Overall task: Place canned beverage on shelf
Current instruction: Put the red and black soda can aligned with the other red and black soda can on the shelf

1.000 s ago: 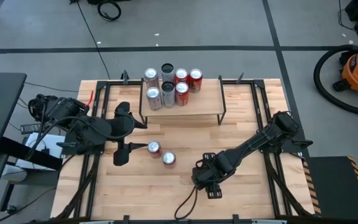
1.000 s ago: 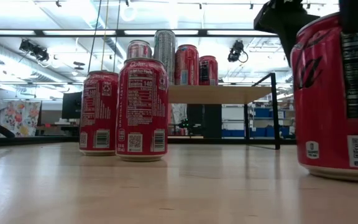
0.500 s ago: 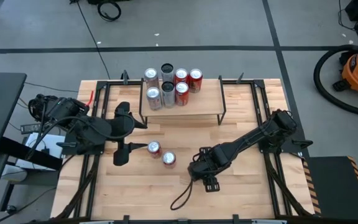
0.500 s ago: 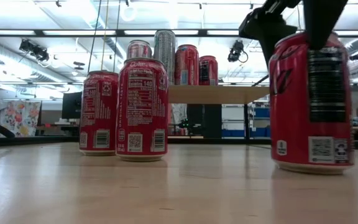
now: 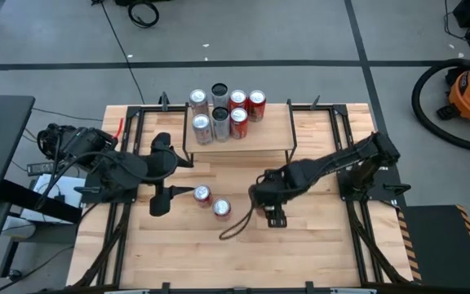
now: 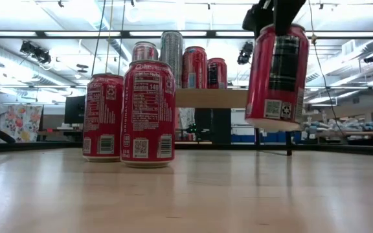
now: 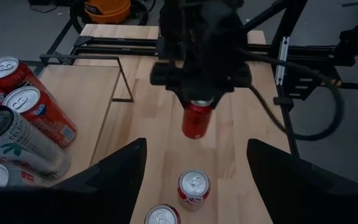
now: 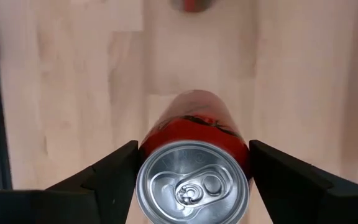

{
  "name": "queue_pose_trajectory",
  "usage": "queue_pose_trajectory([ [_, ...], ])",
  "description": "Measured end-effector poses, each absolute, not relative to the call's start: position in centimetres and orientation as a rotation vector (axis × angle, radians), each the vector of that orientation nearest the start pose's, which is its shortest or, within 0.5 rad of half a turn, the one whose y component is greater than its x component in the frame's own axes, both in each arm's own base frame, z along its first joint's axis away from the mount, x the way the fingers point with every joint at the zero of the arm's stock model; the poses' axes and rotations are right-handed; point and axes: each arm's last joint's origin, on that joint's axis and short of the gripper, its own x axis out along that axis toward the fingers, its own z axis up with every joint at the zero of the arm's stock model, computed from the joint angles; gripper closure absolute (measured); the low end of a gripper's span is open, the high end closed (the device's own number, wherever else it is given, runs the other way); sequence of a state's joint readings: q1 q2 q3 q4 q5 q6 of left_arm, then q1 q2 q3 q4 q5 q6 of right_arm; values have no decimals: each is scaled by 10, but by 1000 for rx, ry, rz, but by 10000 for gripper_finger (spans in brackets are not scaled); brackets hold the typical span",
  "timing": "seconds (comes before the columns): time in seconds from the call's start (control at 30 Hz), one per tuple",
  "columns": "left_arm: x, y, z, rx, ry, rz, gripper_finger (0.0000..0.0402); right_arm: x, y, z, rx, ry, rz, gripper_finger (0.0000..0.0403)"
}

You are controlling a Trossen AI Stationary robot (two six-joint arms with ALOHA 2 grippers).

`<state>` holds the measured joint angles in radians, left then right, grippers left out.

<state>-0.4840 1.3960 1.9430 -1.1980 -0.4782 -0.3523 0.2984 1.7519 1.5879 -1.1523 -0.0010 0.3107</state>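
Observation:
A red can (image 6: 277,77) hangs over the table's middle with my right gripper (image 5: 259,196) shut on it; in the high view the gripper hides it. The shelf (image 5: 261,140), a light-wood board on black legs, stands at the table's far middle. Several cans (image 5: 223,113) stand upright on its left half. Two more red cans (image 5: 211,202) stand upright on the tabletop. My left gripper (image 5: 161,175) hovers open at the left, pointing toward those two cans with nothing between its fingers. My right gripper pinches the can's side wall just below the top rim (image 8: 148,144) between its two fingers (image 8: 114,174), one on each side. The fingers come from above, pointing down. The can hangs below them, lid up and nearly upright, its base (image 6: 274,123) clear of the table.
A black cable loop (image 5: 233,224) hangs in the air from the right arm. Black frame rails (image 5: 351,155) run along the table's left and right sides. The shelf's right half shows bare board.
My right gripper has carried the red can toward the table's far edge and slightly left, toward the shelf, and upward. The can stood on the tabletop a second ago and now hangs clear of it.

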Motion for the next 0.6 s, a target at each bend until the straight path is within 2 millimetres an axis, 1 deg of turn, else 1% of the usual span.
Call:
queue_pose_trajectory([
  [0.17, 207, -92, 486, -41, 566, 101, 114, 319, 78, 305, 97, 1315, 9, 111],
  [0.27, 208, -92, 486, -41, 566, 104, 114, 315, 66, 314, 95, 1284, -9, 111],
  [0.4, 209, -88, 486, -45, 566, 123, 114, 309, 49, 325, 89, 1284, -39, 112],
  [0.5, 210, -85, 486, -48, 566, 137, 114, 307, 37, 339, 79, 1311, -60, 112],
  [0.6, 212, -82, 486, -38, 566, 145, 114, 309, 25, 356, 42, 1279, -83, 112],
])
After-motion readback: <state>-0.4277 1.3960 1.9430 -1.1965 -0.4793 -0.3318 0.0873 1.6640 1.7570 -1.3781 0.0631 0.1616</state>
